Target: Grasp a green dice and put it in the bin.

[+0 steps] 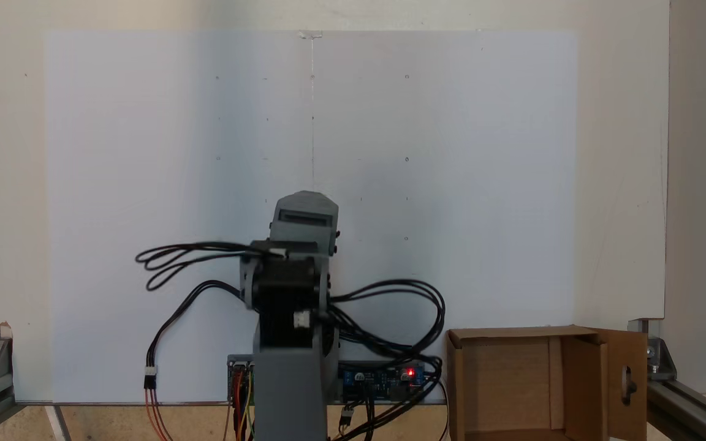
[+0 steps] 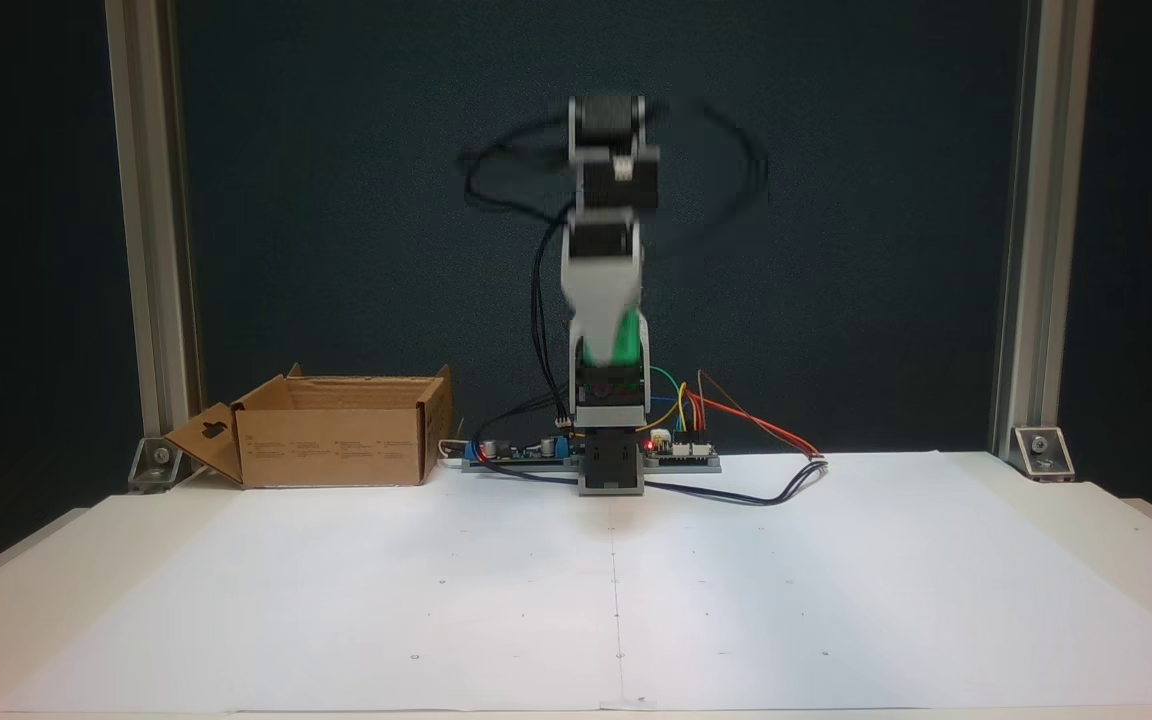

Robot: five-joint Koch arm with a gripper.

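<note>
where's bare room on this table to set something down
The white paper sheet in front of the grey arm base lies bare edge to edge. Crowded: the back edge, with the brown cardboard box, circuit boards and loose black cable.

A Koch arm point(image 2: 606, 300) stands at the back edge of the tabletop point(image 2: 1036, 520), its base between 2 circuit boards point(image 2: 681, 452). In a fixed view from the front, the hand point(image 2: 608, 345) hangs above the base with the green dice point(image 2: 619, 340) in it, raised off the tabletop. The bin point(image 2: 336, 440) sits left of the base there, near a frame post point(image 2: 151, 250); from above, the bin point(image 1: 543, 380) lies right of the arm point(image 1: 295, 306).
</note>
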